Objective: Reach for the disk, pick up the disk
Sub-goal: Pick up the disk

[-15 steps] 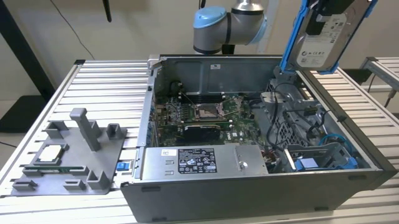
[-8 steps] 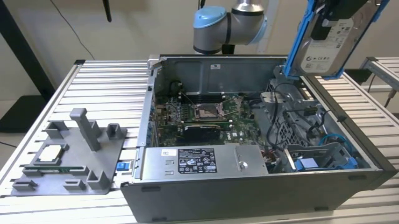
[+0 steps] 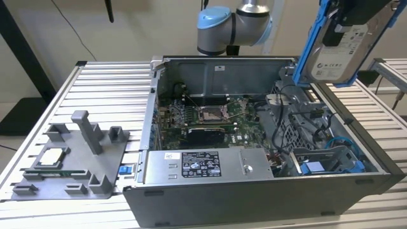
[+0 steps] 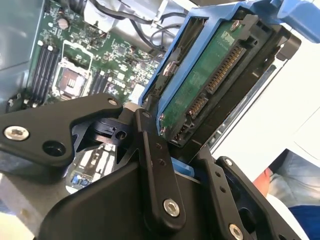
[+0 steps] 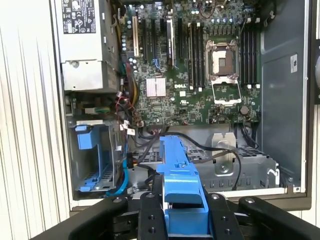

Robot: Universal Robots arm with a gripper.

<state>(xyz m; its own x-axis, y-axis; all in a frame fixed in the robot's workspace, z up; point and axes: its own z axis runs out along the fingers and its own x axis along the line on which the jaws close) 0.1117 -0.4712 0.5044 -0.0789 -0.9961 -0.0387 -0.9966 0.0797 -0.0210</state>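
The disk (image 3: 343,47), a silver-grey hard drive with a white label in a blue plastic frame (image 3: 311,43), hangs upright in the air above the open computer case's rear corner on the exterior view's right. My gripper (image 3: 361,13) is shut on its upper end. In the first wrist view the black fingers (image 5: 149,216) clamp the blue frame (image 5: 180,175) from both sides, with the gripper (image 5: 184,216) closed around it. The second wrist view shows the disk's green circuit-board underside (image 4: 210,85) and connector, held between the fingers (image 4: 156,165).
The open case (image 3: 254,191) lies below with the motherboard (image 3: 210,117), a large silver box with a white sticker (image 3: 203,164), loose cables and a blue-trimmed drive cage (image 3: 327,160). A grey fixture (image 3: 70,162) holding a small silver chip (image 3: 51,156) sits on the slatted table at the exterior view's left.
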